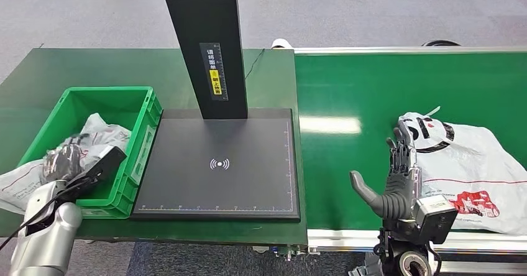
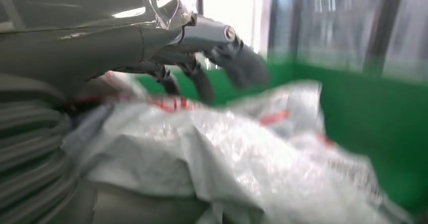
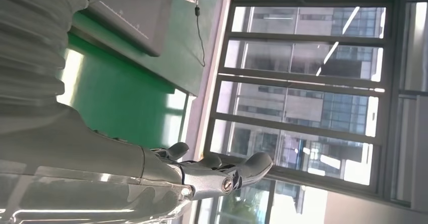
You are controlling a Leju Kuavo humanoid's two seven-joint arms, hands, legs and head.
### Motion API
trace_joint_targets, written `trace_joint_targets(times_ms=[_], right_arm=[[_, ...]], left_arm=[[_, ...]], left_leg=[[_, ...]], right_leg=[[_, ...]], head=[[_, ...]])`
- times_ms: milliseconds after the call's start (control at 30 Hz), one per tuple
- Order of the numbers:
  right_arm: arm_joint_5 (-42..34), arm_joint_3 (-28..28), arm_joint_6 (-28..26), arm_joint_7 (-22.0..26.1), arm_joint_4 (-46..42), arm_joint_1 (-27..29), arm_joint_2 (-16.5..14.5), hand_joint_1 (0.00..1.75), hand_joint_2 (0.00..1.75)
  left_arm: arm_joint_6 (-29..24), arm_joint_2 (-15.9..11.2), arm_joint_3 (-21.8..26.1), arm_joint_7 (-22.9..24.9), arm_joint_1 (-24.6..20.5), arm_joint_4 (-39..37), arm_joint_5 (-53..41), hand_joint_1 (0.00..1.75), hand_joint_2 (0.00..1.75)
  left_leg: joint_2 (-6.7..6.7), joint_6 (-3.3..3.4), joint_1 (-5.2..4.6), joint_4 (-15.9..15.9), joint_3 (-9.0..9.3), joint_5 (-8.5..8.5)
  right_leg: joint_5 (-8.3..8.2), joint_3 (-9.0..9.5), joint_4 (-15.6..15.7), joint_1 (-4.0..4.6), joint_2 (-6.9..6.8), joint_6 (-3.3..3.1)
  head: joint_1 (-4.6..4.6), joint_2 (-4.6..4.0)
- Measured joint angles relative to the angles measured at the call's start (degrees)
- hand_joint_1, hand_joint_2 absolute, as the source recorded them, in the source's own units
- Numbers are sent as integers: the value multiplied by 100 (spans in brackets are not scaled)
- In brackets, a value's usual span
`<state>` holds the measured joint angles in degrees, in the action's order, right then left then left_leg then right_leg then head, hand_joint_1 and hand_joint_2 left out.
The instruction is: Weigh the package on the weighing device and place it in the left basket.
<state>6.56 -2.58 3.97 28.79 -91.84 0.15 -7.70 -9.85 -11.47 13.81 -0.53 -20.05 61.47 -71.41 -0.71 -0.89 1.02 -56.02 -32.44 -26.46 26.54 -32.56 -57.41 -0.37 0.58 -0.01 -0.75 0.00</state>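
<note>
Head cam high, facing down over scale [image 1: 217,164]; wrist cams close behind each hand, turned; shared green belt [image 1: 348,158].

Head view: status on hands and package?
Left hand over package in green basket, grip unclear. Right hand open beside another bag on the belt. Scale plate bare.

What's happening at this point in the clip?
The left robot hand is at the near end of the green basket, on a grey plastic package lying in it; whether it grips the bag is unclear. The black weighing device beside the basket has nothing on its platform. The right robot hand is open above the green conveyor belt, just left of a white package lying there untouched.
</note>
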Motion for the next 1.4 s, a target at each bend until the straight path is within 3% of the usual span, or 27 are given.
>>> trace_joint_targets(times_ms=[67,133,400,733,833,1000,1400], right_arm=[[-20,-2,1,-6,-11,13,-9,0,175],[-41,-2,1,-7,-16,25,-13,0,175],[-82,-2,-3,-7,-18,26,-19,0,175],[-197,46,-100,68,15,9,-19,0,175],[-211,91,-132,87,47,-21,-14,0,175],[-216,123,-142,90,75,-55,5,0,175],[-216,136,-144,92,94,-65,31,0,175]], left_arm=[[-591,21,-9,-44,-10,129,133,0,175],[-842,39,-8,-100,-13,270,262,0,175],[-1005,97,-1,-341,20,588,644,0,175],[-2728,326,22,-2447,416,1668,3114,0,175],[-2618,405,-14,-2833,501,1926,3719,0,175],[-1920,603,-205,-3205,623,2272,4661,0,175],[-1800,822,-353,-3256,726,2608,4796,0,175]], left_leg=[[5,0,1,0,-2,1],[8,-1,1,-1,-4,1],[8,-1,1,-1,-28,0],[7,-3,1,-1,-35,-3],[7,-3,1,-1,-34,-3],[6,-2,1,-2,-34,-2],[6,-4,1,-1,-35,-4]], right_leg=[[-7,-3,-1,1,4,-2],[-8,-5,-2,1,8,-2],[-8,-31,-2,1,9,-1],[-6,-34,-2,0,8,0],[-6,-34,-2,0,8,0],[-7,-33,-2,0,8,0],[-6,-36,-2,0,8,0]], head=[[2,0],[1,0],[1,0],[2,0],[2,0],[2,0],[1,0]])
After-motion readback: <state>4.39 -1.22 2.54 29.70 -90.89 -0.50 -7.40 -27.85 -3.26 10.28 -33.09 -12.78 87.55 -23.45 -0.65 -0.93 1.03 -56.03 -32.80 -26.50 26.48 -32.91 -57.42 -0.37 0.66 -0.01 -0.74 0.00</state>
